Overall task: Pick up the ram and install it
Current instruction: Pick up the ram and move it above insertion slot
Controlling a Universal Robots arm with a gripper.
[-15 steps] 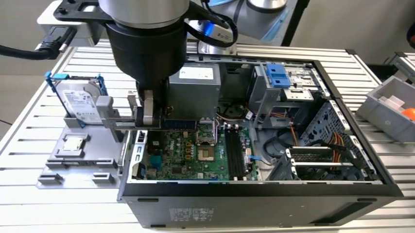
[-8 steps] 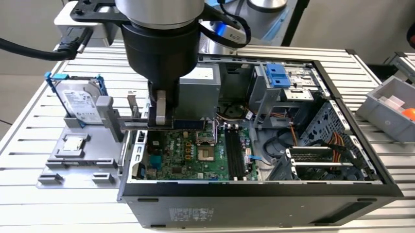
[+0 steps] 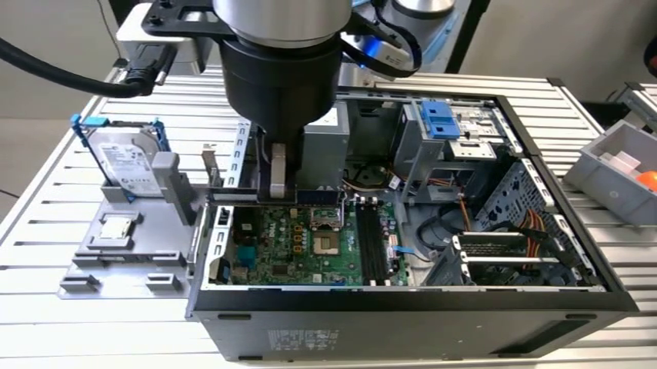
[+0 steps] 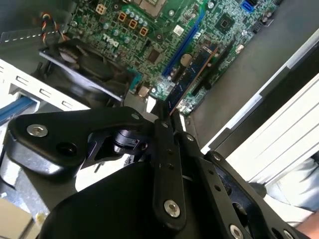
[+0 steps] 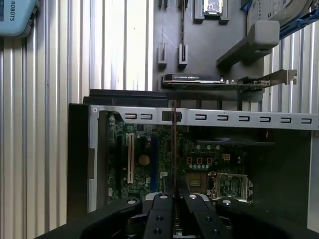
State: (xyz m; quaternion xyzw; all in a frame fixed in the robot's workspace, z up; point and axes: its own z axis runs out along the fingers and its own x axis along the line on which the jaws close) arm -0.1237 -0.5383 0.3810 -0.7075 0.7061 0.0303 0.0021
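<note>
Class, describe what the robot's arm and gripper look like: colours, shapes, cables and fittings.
The arm is a thick black cylinder under a silver metal band, with a heavy black cable looping off toward the exterior view's left. In the second wrist view the gripper is matte black: flat, rounded link bars joined by silver screws, narrowing to slim jaws.

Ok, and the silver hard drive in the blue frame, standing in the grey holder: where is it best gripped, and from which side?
Probably the top part, from above, pinching its two flat faces. The blue-framed silver hard drive stands on edge in the grey holder, so its top is free. The black gripper is shut on the dark ram stick.
</note>
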